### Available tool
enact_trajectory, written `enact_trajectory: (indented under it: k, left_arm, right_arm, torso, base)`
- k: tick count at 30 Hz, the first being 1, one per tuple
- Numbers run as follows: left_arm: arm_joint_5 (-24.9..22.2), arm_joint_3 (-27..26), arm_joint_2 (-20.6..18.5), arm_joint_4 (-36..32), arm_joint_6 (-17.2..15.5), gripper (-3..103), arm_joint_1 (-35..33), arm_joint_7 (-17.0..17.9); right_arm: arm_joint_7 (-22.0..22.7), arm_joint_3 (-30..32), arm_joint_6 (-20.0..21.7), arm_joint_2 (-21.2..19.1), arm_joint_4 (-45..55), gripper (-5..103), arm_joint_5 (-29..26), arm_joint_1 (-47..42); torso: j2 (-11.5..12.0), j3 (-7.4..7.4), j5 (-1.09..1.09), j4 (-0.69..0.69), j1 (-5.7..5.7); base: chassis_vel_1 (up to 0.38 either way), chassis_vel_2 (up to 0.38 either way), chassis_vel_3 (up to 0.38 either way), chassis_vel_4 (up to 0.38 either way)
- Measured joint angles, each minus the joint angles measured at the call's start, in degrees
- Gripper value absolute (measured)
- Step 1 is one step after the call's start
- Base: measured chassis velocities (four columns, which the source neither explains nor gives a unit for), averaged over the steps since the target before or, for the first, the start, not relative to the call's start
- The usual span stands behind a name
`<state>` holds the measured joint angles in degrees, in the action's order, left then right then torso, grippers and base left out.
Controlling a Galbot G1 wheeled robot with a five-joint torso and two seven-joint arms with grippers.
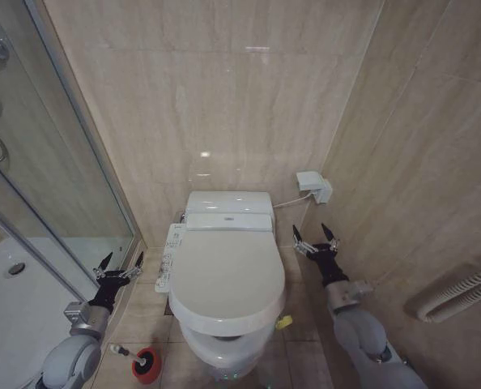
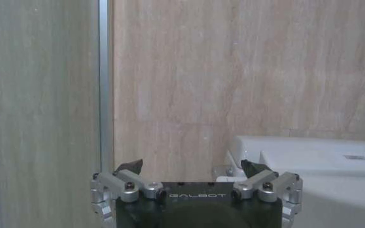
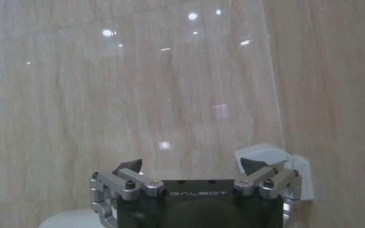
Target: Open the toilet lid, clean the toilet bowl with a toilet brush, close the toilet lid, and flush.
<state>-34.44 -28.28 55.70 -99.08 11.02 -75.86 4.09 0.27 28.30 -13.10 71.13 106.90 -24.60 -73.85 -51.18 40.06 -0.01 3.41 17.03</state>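
Note:
The glossy white toilet lid (image 1: 224, 275) is slightly raised over the toilet bowl (image 1: 219, 353), whose white front rim shows just below the lid. A yellow loop (image 1: 283, 322) hangs at the lid's right edge. The toilet brush (image 1: 121, 351) stands tilted in its red holder (image 1: 147, 365) on the floor to the left of the bowl. My left gripper (image 1: 121, 261) (image 2: 192, 166) hovers open left of the toilet, above the floor by the shower glass. On the other side of the lid, near the side wall, my right gripper (image 1: 316, 235) (image 3: 192, 165) is open with nothing between its fingers.
A glass shower enclosure (image 1: 54, 162) with a white tray (image 1: 14, 300) closes off the left. A control panel (image 1: 169, 258) runs along the toilet's left side. A white wall box (image 1: 315, 186) (image 3: 268, 156) sits behind the right gripper. A white rail (image 1: 459, 293) juts from the right wall.

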Motion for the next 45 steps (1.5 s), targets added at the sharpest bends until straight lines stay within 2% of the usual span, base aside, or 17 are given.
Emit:
enact_trajectory:
  k: [12,19,27,45]
  left_arm:
    - [0.0,0.0,0.0,0.0,0.0,100,0.0,0.0]
    - [0.0,0.0,0.0,0.0,0.0,100,0.0,0.0]
    - [0.0,0.0,0.0,0.0,0.0,100,0.0,0.0]
    - [0.0,0.0,0.0,0.0,0.0,100,0.0,0.0]
  right_arm:
    - [1.1,1.7,-1.5,5.7,1.4,100,3.3,-3.9]
    - [1.3,3.0,-2.3,6.6,1.7,100,3.7,-5.4]
    - [2.1,2.8,-3.1,8.5,1.7,100,7.4,-6.9]
    - [2.6,1.8,-3.1,10.3,1.3,100,9.2,-10.6]
  torso:
    - [0.0,0.00,0.01,0.00,0.00]
    - [0.0,0.00,0.01,0.00,0.00]
    - [0.0,0.00,0.01,0.00,0.00]
    - [0.0,0.00,0.01,0.00,0.00]
  base:
    - [0.000,0.000,0.000,0.000]
    - [0.000,0.000,0.000,0.000]
    - [0.000,0.000,0.000,0.000]
    - [0.000,0.000,0.000,0.000]
